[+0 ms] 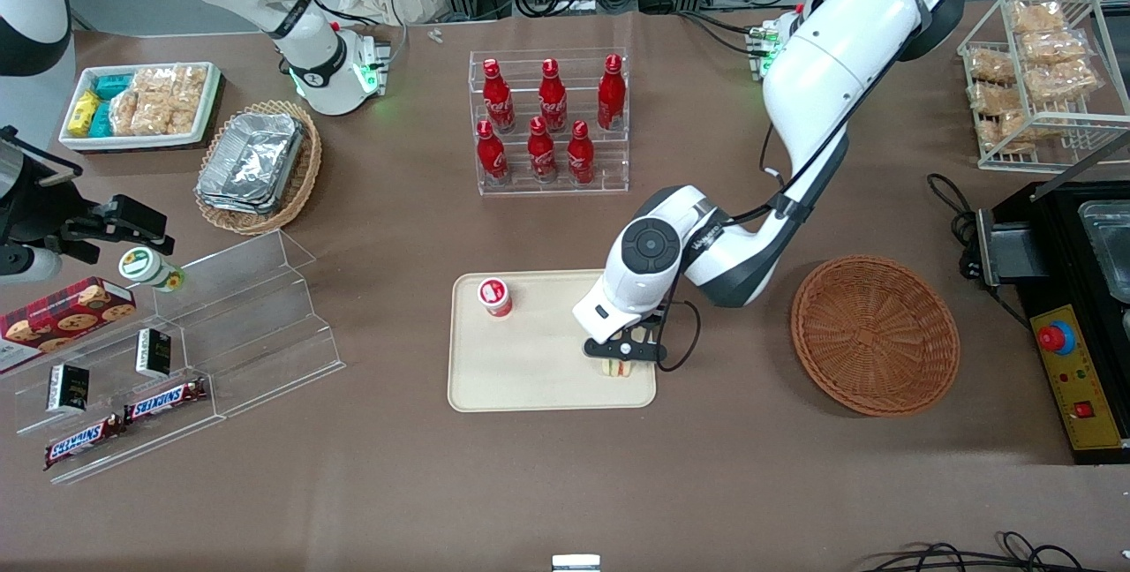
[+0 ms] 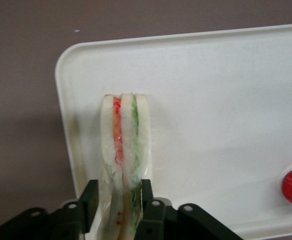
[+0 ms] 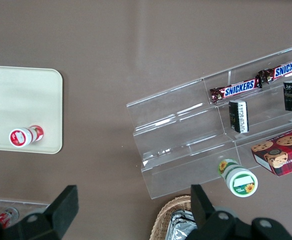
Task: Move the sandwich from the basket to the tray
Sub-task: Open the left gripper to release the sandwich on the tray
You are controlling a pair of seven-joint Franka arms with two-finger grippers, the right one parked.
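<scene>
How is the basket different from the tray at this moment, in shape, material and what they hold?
The basket is round, reddish-brown woven wicker; the tray is a flat cream rectangle with rounded corners and a low rim. The basket holds nothing; the tray carries a small red cup and the sandwich, which the gripper grips just above or on it. The basket lies toward the working arm's end; the tray is mid-table. Both rest on the brown table.

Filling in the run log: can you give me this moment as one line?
stage: placing | left arm's hand: shut on triangular wrapped white-bread sandwich, over cream rectangular plastic tray | round reddish-brown wicker basket: holds nothing
</scene>
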